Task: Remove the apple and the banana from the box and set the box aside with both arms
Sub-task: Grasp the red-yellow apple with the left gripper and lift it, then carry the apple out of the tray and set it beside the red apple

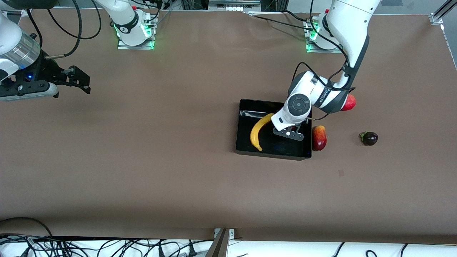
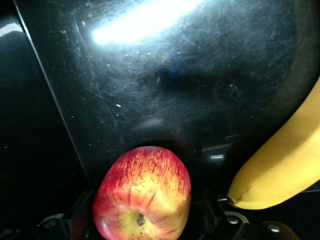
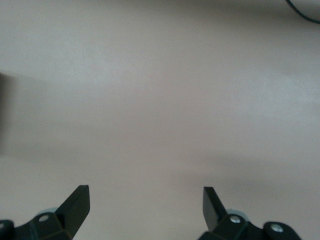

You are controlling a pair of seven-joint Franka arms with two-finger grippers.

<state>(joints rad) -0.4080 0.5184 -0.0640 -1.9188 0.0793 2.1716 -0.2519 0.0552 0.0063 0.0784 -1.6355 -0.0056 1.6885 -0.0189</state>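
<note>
The black glossy box (image 1: 246,107) sits mid-table. The yellow banana (image 1: 257,131) lies inside it and also shows in the left wrist view (image 2: 280,170). My left gripper (image 1: 291,130) is down inside the box. In the left wrist view (image 2: 147,200) its fingers stand open on either side of the red and yellow apple (image 2: 142,197), which rests stem up on the box floor (image 2: 165,90). From the front, the apple is almost hidden under the hand. My right gripper (image 1: 76,80) waits open and empty over bare table at the right arm's end, as the right wrist view (image 3: 146,192) also shows.
An oval dark-red mango-like fruit (image 1: 319,138) lies just outside the box wall, toward the left arm's end. A red pomegranate (image 1: 349,102) is partly hidden by the left arm. A small dark purple fruit (image 1: 369,138) lies farther toward that end.
</note>
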